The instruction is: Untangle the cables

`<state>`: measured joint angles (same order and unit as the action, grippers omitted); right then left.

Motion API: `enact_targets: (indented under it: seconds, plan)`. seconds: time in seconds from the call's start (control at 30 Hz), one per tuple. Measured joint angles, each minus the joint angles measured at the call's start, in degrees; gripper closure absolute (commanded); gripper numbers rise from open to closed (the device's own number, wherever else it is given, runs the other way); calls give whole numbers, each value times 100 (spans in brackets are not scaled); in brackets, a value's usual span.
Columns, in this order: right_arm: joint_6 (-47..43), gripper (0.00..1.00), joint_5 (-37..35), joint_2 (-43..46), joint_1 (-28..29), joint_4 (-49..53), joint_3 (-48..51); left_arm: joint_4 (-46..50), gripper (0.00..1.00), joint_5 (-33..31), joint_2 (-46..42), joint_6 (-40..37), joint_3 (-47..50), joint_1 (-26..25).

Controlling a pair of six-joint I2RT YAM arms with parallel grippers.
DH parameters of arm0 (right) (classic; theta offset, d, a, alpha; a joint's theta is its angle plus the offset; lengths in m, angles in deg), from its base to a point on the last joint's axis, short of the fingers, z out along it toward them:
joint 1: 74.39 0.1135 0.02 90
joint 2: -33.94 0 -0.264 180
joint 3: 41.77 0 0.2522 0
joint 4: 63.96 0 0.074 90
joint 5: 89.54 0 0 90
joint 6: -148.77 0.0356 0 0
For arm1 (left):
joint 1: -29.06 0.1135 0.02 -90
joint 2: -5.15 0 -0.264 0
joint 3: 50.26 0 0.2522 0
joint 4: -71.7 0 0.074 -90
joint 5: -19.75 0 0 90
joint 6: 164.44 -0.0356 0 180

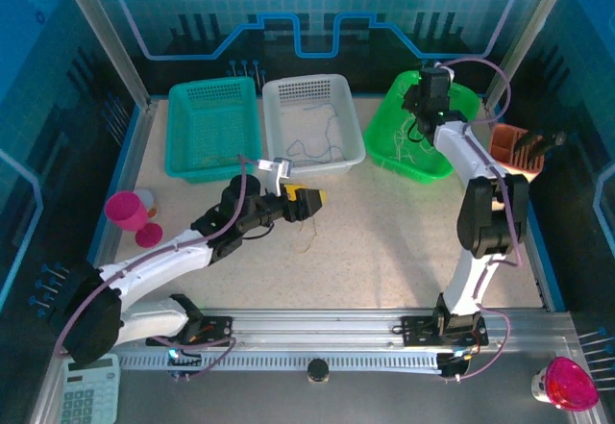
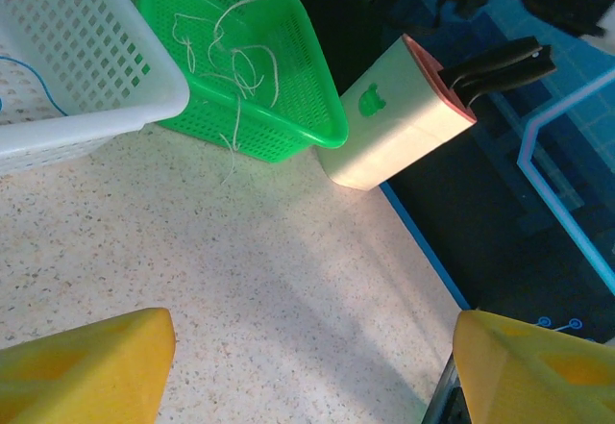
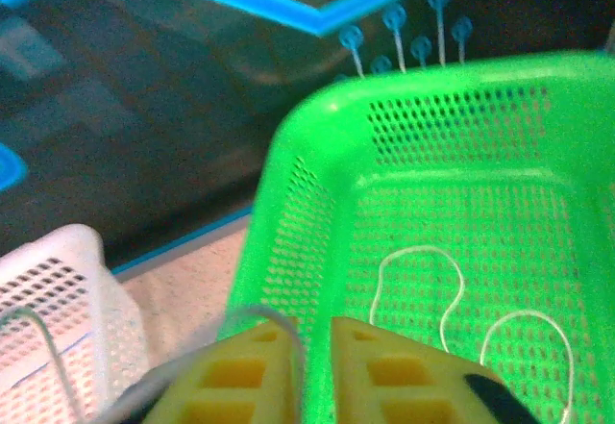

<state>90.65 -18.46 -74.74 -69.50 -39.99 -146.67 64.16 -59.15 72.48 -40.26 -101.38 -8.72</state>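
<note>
Right wrist view puts your right gripper [image 3: 315, 366] over the green basket [image 3: 274, 184]. Its fingers are almost together and a pale strand [image 3: 259, 312] arches into the slit. It looks pinched, probably so you can lay it with the whitish cables [image 3: 419, 249] already inside. Your left gripper [image 1: 310, 201] hangs high over the table [image 1: 384, 241], spread wide and empty, just beside a tan cable [image 1: 306, 238], likely your next pick. A dark cable [image 1: 327, 136] lies in the white basket [image 1: 307, 81].

A teal basket [image 1: 213, 86], a white basket [image 1: 307, 82] and a green basket [image 1: 384, 140] line the far edge, with a knife block [image 1: 514, 147] beside the green one. The middle of the desk [image 1: 384, 241] is free.
</note>
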Motion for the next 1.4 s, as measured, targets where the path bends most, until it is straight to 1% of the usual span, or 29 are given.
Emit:
enact_targets:
  seconds: [0.07, 0.17, 0.33, 0.43, 0.6, 0.67, 0.8, 0.9, 1.07, 1.2, 1.33, 1.4]
  plan:
    - [94, 30, 4, -192, -90, 304, -118, 4, 23, -9, -63, 4, 15, 0]
    - [210, 19, 76, -234, -251, 678, -96, 0, 22, -42, -155, 4, 48, 0]
    - [264, 19, 271, 17, -358, 739, 52, 4, 22, -44, -199, 4, 79, 0]
    - [267, 20, 498, 385, -352, 721, 221, -2, 22, -44, -199, 4, 81, 0]
    - [313, 21, 918, 1311, -352, 531, 887, -4, 21, -52, -199, 7, 81, 0]
    - [326, 23, 1054, 1578, -352, 498, 1154, -4, 20, -83, -201, 9, 81, 0]
    - [304, 24, 1423, 1895, -286, 393, 1742, 9, 14, -195, -208, 44, 90, 0]
    - [256, 25, 1690, 2070, -33, 387, 2149, 105, 8, -452, -275, 76, 118, 0]
    - [57, 25, 2203, 2625, 780, 411, 2776, 573, 1, -1086, -643, 304, 269, 0]
    - [-57, 25, 2660, 3012, 1272, 345, 3189, 1182, 1, -1596, -946, 503, 308, 2]
    - [-146, 28, 3008, 3082, 1604, 234, 3578, 1716, 1, -1773, -1016, 669, 308, 31]
    - [-188, 28, 3139, 3060, 1738, 225, 3740, 2006, 5, -1768, -986, 752, 308, 44]
